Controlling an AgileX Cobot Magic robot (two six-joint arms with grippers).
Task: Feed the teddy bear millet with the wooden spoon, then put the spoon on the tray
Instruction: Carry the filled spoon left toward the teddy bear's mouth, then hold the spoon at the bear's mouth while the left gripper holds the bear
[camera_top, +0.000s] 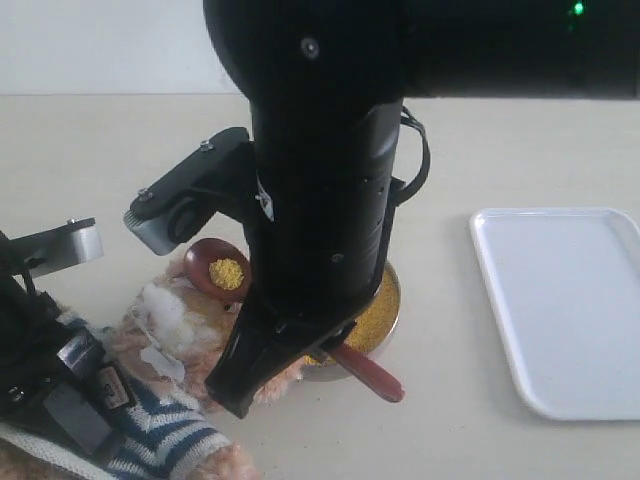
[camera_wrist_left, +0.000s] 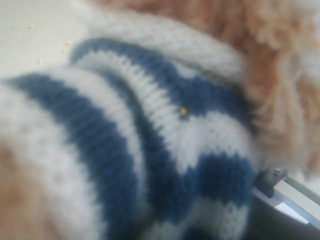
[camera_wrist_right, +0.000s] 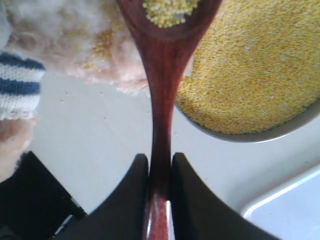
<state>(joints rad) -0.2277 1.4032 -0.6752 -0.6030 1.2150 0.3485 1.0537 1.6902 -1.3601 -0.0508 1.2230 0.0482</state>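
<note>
Right gripper is clamping the handle of the wooden spoon, holding millet just beside the teddy bear near the metal bowl, tray lying well apart; the opening of the left gripper cannot be told.

You see the teddy bear from very close, blurred and filling nearly the whole frame. Its blue-and-white striped shirt covers the centre and lower left, and light-brown fur takes the upper right. One millet grain sits on the shirt near centre. Pale table shows upper left, and a metal part edges the lower right.
</note>
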